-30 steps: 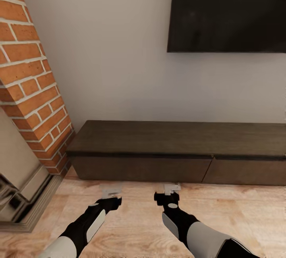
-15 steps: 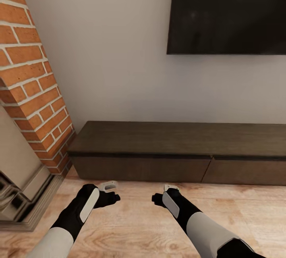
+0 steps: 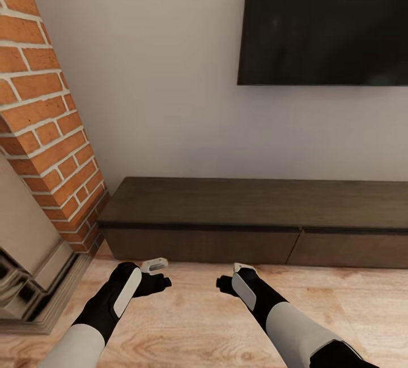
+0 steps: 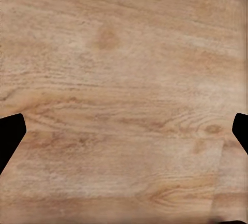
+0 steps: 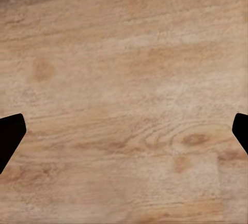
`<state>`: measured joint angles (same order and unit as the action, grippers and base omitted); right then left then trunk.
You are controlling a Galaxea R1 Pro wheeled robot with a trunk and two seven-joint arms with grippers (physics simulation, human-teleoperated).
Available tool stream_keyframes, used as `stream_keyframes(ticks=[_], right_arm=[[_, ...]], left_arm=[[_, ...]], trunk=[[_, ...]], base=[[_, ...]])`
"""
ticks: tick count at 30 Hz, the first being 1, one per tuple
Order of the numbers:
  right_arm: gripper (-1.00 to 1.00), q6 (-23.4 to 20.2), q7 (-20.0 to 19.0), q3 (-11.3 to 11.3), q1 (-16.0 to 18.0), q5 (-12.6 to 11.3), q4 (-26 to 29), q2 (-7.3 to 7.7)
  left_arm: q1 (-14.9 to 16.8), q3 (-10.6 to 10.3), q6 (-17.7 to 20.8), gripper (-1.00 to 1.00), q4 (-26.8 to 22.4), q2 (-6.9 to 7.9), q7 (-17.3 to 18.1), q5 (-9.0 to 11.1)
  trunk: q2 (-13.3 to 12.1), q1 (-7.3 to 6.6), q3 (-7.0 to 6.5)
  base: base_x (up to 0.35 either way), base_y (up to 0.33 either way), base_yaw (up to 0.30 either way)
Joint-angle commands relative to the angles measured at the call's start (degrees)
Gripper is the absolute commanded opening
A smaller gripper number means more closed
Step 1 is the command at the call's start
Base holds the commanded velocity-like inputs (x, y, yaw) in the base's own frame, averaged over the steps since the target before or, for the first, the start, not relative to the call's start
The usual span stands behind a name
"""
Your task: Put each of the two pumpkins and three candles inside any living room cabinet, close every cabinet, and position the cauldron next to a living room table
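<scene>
Forearms now point down at the wood floor; both pincers spread, empty. Cabinet fronts sit shut; view tilted slightly.

Two robot arms reach forward from the near edge of the head view, side by side and angled slightly toward each other. Each has a pale grey forearm sleeve that gives way to a black wrist section bearing a light grey oval panel. The left gripper sits at the far end of the left arm, pointing downward, with a pale grey finger tip showing past the black wrist. The right gripper sits level with it, well apart to the right, also pointing down. In each wrist view, two black fingertips stand at opposite edges, spread wide with nothing between them.
</scene>
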<state>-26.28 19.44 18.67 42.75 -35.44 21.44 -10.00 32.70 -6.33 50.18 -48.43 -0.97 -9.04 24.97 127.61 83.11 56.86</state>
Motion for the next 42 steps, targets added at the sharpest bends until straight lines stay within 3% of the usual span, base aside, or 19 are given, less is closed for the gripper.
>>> stream_keyframes(ticks=[1,6,9,15,20,25,30,32,36,42], right_arm=[[1.0,-0.1,0.0,0.0,0.0,0.0,0.0,0.0],[1.0,-0.3,-0.1,-0.1,0.0,-0.1,0.0,0.0],[1.0,-0.5,-0.1,-0.4,-0.1,-0.2,-0.1,0.0],[1.0,-1.3,-0.1,-1.2,-0.7,-0.2,-0.2,0.1],[1.0,-0.8,0.0,-1.8,-1.4,-0.2,-0.5,0.1],[1.0,0.1,0.0,-1.9,-7.5,0.0,-0.3,0.23],[1.0,8.1,-0.1,-1.9,-12.6,0.4,-0.4,0.19],[1.0,11.5,-0.1,-1.8,-14.4,0.5,-0.6,0.17],[1.0,13.6,-0.4,-1.8,-15.6,0.5,-0.9,0.21],[1.0,14.1,-0.5,-1.7,-16.6,0.6,-2.5,0.19]], left_arm=[[0.0,0.0,0.0,1.0,0.0,0.0,0.0,0.0],[0.0,-0.1,0.0,1.0,0.0,0.03,0.0,0.0],[0.0,-0.2,-0.2,1.0,1.1,0.99,-0.4,0.1],[-0.1,-0.1,-2.1,1.0,8.8,2.79,-0.7,0.0],[-0.6,-0.2,-7.9,1.0,15.5,4.11,-0.6,0.1],[-0.8,-0.5,-15.6,1.0,23.4,4.56,-0.6,0.0],[-0.8,-0.7,-23.9,1.0,31.0,4.49,-0.6,-0.1],[-0.9,-0.8,-29.5,1.0,35.9,4.44,-0.6,-0.1],[-0.9,-0.9,-38.4,1.0,43.0,4.4,-0.6,-0.1],[-2.3,-1.0,-44.5,1.0,46.1,4.53,-0.6,-0.1]], trunk=[[-0.4,-0.23,-0.18],[-2.4,-1.32,-1.08],[-3.6,-1.98,-1.62],[-6.0,-3.3,-2.7],[-8.0,-4.4,-3.6],[-10.0,-5.5,-4.49],[-12.0,-6.59,-5.39],[-12.8,-7.03,-5.75],[-14.5,-7.91,-6.4],[-16.9,-9.23,-7.09]], base=[[0.0,0.0,0.0],[0.0,0.0,0.0],[0.0,0.0,0.0],[-0.073,0.0,0.0],[-0.223,0.0,0.0],[-0.043,0.0,0.0],[-0.005,0.0,0.0],[-0.001,0.0,0.0],[0.0,0.0,0.0],[0.0,0.0,0.0]])
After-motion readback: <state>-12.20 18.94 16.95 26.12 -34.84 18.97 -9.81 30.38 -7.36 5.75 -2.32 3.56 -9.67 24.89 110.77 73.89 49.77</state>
